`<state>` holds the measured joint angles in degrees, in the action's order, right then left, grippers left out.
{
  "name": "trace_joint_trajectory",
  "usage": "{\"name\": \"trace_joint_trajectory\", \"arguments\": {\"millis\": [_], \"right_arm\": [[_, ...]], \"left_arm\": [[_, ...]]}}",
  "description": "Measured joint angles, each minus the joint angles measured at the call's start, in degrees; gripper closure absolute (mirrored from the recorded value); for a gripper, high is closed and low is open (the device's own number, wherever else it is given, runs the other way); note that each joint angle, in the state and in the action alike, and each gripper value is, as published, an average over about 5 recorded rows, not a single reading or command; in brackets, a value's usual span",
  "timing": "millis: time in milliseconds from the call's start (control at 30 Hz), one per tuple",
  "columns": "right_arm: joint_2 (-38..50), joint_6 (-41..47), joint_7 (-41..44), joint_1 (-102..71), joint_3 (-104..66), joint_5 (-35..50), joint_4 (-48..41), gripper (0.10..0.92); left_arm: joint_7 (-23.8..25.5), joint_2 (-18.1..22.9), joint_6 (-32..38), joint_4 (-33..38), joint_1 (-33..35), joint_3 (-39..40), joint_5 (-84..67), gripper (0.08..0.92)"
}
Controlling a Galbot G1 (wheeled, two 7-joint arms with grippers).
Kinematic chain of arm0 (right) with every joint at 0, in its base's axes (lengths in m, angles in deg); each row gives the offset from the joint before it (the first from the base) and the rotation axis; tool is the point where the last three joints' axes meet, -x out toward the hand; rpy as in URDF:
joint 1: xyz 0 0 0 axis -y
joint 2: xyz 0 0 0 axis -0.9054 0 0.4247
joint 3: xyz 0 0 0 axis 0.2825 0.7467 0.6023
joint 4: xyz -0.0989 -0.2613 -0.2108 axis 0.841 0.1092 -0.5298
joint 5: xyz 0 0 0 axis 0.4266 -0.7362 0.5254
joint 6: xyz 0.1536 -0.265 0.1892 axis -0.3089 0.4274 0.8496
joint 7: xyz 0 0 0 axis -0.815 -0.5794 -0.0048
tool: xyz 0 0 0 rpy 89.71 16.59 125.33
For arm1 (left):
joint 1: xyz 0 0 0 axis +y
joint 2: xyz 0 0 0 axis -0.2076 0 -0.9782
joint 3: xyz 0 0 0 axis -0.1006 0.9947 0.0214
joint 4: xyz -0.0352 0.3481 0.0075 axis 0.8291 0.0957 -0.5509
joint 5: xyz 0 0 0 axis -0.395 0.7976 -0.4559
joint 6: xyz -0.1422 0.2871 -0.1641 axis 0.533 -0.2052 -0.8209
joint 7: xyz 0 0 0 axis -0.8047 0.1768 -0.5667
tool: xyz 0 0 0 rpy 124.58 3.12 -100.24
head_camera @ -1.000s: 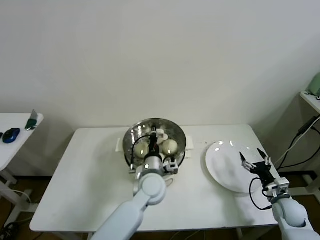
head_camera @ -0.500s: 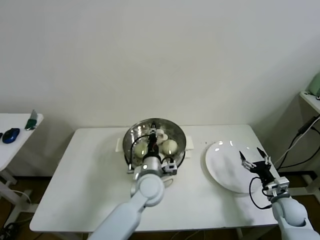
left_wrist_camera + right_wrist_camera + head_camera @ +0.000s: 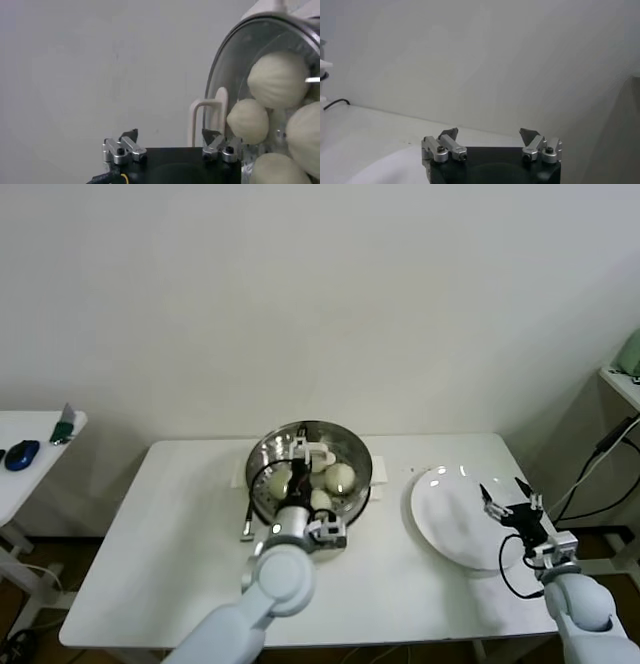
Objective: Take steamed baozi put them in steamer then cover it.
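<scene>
Okay, quick rundown:

- Head view: the left arm has backed off toward the near edge of the steamer compared with a second ago. The cover sits on top, with the steamed baozi showing through the glass. I'd guess the job is basically done and only the retreat is left.
- Same view: the right pincer hangs over the white plate at the desk's right side, prongs spread, holding nothing.
- Left wrist view: the left pincer is wide apart and empty. One prong is just beside the cover's handle; I can't tell if it touches. Buns sit behind the glass.
- Right wrist view: prongs wide apart, nothing between them, with the plate below.
</scene>
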<state>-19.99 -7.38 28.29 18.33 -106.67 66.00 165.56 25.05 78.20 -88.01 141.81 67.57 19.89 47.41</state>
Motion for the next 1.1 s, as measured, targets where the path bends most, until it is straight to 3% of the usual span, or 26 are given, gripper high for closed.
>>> {"name": "trace_joint_trajectory", "arguments": {"millis": [333, 533, 900, 1100], "right_arm": [[-0.08, 1.83, -0.53, -0.5, -0.31, 0.08, 1.41, 0.203], [0.23, 1.92, -0.59, -1.35, -0.11, 0.86, 3.21, 0.203], [-1.03, 1.81, -0.91, -3.26, 0.76, 0.5, 7.52, 0.203], [-1.93, 1.73, -0.93, -4.03, 1.42, 0.05, 9.59, 0.203]], "left_arm": [[-0.77, -3.34, -0.02, 6.12, 2.81, -0.89, -2.75, 0.177], [-3.94, -6.25, -0.02, 11.46, 6.41, -5.75, -7.9, 0.177], [-16.83, -6.58, 0.7, 15.99, 19.43, -27.36, -39.15, 0.177], [-20.79, -3.07, 9.74, 14.87, 27.36, -38.45, -57.73, 0.177]]}}
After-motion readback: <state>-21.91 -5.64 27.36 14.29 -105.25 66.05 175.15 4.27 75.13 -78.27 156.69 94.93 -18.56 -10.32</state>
